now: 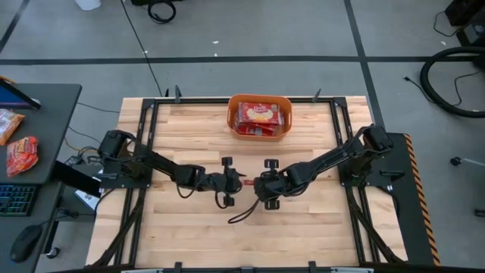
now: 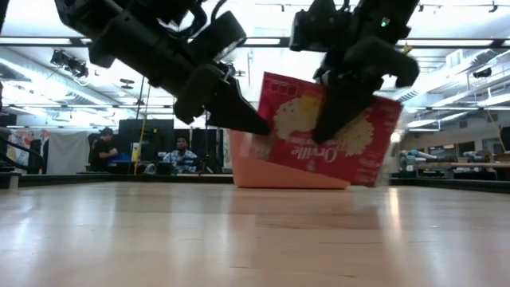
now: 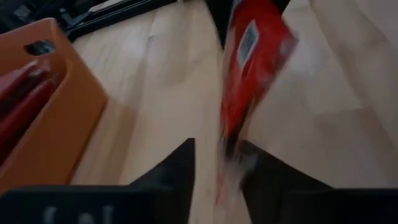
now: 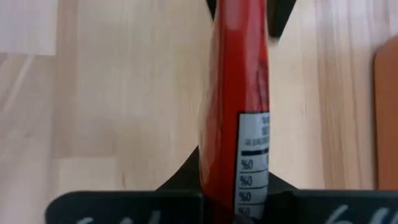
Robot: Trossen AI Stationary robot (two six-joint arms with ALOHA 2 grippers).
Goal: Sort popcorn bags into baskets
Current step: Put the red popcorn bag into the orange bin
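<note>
One popcorn bag (image 2: 351, 151), red with a cream panel, hangs in the air over the table's middle between my two grippers. It shows edge-on from above (image 1: 244, 182). My right gripper (image 1: 256, 184) is shut on it. My left gripper (image 1: 233, 182) is open, with its fingers on either side of the bag's left end (image 3: 229, 140). The orange basket (image 1: 231, 114) stands at the table's far middle and holds several more red bags (image 1: 260, 115). My right gripper pinches the bag's two flat faces (image 4: 231, 124) between its fingers, one finger over the near face (image 2: 339, 112). It comes from the table's right, slanting down. The bag stands on edge, tilted, lifted clear of the table. My left gripper has the bag's end close against one finger (image 3: 249, 162); I cannot tell whether they touch.
A dark cable (image 1: 241, 212) loops in the air from my right gripper. A side desk (image 1: 45, 98) at the left holds snack packets (image 1: 21, 155) and a keyboard. People sit in the room beyond the table (image 2: 182, 155).
</note>
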